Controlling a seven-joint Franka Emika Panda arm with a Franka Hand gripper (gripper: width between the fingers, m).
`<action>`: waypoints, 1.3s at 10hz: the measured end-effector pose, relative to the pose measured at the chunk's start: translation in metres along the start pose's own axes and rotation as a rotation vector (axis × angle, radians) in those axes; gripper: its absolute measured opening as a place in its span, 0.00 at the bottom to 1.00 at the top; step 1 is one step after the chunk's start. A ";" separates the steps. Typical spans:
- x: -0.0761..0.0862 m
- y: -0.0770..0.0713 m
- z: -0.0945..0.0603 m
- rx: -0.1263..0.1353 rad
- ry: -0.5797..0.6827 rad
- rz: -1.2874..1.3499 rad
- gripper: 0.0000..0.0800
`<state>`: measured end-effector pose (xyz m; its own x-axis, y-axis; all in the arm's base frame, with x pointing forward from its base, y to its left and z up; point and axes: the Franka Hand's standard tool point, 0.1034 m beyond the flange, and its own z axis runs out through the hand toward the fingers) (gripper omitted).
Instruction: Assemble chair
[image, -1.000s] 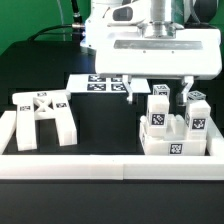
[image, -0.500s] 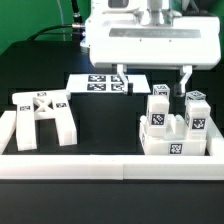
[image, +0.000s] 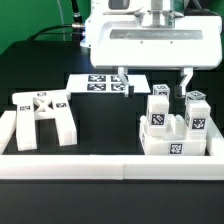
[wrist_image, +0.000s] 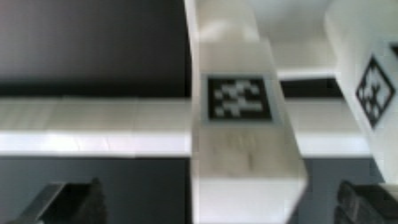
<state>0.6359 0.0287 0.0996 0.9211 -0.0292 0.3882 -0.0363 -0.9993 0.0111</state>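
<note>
The chair lies in parts. Its leg frame (image: 40, 115) rests flat at the exterior view's left. A cluster of tagged white slabs and blocks (image: 175, 125) stands at the right, with a tall upright piece (image: 159, 99) at its back. My gripper (image: 157, 80) hangs open over that upright piece, holding nothing. In the wrist view a long white part with a tag (wrist_image: 240, 98) runs between my two dark fingers (wrist_image: 71, 200), with gaps on both sides of it. My gripper (wrist_image: 217, 205) stands wide. A second tagged part (wrist_image: 377, 85) lies beside it.
The marker board (image: 100, 83) lies flat behind the parts, under the hand's side toward the exterior view's left. A low white border wall (image: 110, 166) runs along the front and bends back at the left (image: 6, 128). The table top is black.
The hand has risen a little. The parts have not moved.
</note>
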 end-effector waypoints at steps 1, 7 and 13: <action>0.004 0.000 0.000 0.007 -0.066 0.004 0.81; -0.002 -0.004 0.005 0.042 -0.439 0.008 0.81; -0.004 -0.003 0.016 0.038 -0.430 -0.008 0.65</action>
<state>0.6385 0.0316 0.0827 0.9993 -0.0210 -0.0314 -0.0218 -0.9995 -0.0245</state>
